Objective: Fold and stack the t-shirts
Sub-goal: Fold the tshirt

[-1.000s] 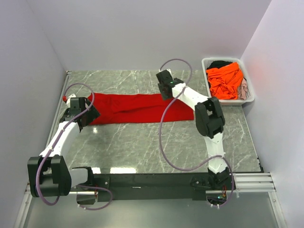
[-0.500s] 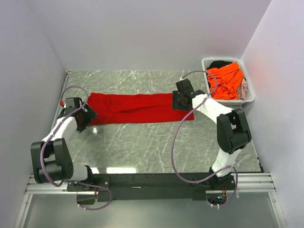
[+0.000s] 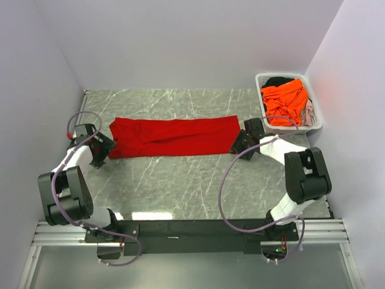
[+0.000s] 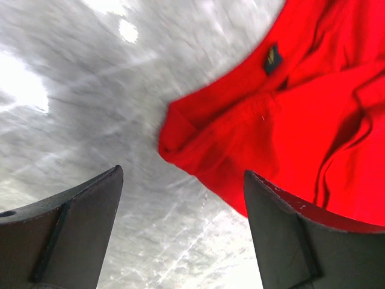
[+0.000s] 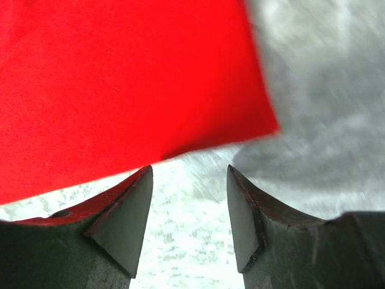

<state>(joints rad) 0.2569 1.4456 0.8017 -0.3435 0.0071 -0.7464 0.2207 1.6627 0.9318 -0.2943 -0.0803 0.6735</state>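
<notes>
A bright red cloth t-shirt (image 3: 171,136) lies flat as a long band folded lengthwise, running left to right across the middle of the grey veined marble surface (image 3: 180,180). In the left wrist view its left end shows a rounded folded corner and a small dark neck label (image 4: 272,58). In the right wrist view its right end is a smooth, straight-edged corner. The left end effector (image 4: 181,176) sits low at the shirt's left end with its jaws spread wide. The folded corner lies ahead of the gap and nothing is held. The right end effector (image 5: 189,171) sits just beside the shirt's near right corner. Its jaws are parted and empty, with bare surface between them. At the far right corner stands a white slotted plastic basket (image 3: 317,114), well apart from the red shirt. It holds a crumpled vivid orange t-shirt (image 3: 286,102) on top, a dark garment (image 3: 278,80) at its far end and a pale one (image 3: 308,113) along its right side.
</notes>
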